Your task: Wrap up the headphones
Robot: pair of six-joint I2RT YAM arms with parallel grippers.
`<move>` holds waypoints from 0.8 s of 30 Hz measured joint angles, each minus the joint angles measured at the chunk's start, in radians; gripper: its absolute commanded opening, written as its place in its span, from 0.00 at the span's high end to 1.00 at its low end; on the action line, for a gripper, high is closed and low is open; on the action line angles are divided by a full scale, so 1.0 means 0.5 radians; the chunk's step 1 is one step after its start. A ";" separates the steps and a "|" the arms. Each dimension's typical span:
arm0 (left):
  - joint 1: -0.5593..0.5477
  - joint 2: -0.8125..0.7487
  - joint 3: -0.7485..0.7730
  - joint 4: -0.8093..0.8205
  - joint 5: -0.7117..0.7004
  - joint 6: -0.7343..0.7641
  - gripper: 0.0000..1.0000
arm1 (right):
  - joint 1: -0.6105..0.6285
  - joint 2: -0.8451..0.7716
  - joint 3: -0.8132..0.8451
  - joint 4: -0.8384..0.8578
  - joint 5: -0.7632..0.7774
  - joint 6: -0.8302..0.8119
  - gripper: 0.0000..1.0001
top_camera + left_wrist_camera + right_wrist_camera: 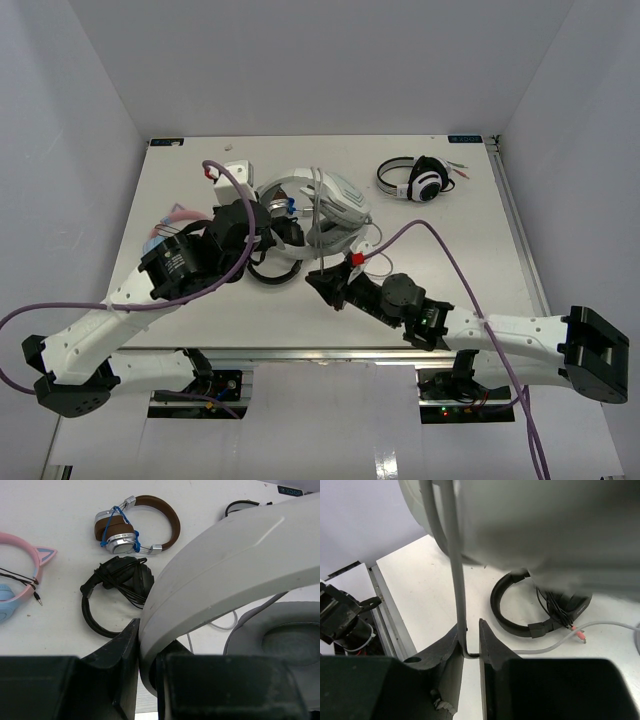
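Observation:
The headphones (335, 200), large and white with grey ear cups, are held up above the middle of the table. My left gripper (148, 650) is shut on their wide white band (225, 565), with a grey ear cup (280, 640) just to the right. In the top view the left gripper (287, 230) is at the headphones' left side. Their thin grey cable (457, 580) drops from the blurred body (545, 530) into my right gripper (472, 635). Those jaws stand slightly open; the cable lies along the left finger and bends across the gap. The right gripper (322, 278) is in front of the headphones.
Black headphones (270, 270) lie between the two grippers on the table. Brown and silver headphones (137, 525) and a pink cat-ear pair (25, 565) lie to the left. A small white pair with black cups (415, 180) sits at the back right. A red-tipped plug (580, 634) lies nearby.

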 measured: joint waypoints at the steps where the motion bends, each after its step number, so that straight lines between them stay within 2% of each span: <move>1: 0.001 -0.022 -0.015 -0.002 0.005 -0.007 1.00 | 0.000 0.004 -0.038 0.064 0.002 -0.021 0.76; 8: 0.001 -0.156 -0.109 0.036 0.091 -0.081 1.00 | 0.000 0.079 -0.171 0.482 0.000 -0.157 0.74; 17: 0.000 -0.317 -0.182 0.111 0.225 -0.148 1.00 | -0.001 0.324 -0.242 1.025 -0.082 -0.225 0.70; 24: -0.001 -0.408 -0.234 0.168 0.344 -0.184 1.00 | 0.000 0.506 -0.253 1.199 -0.215 -0.267 0.68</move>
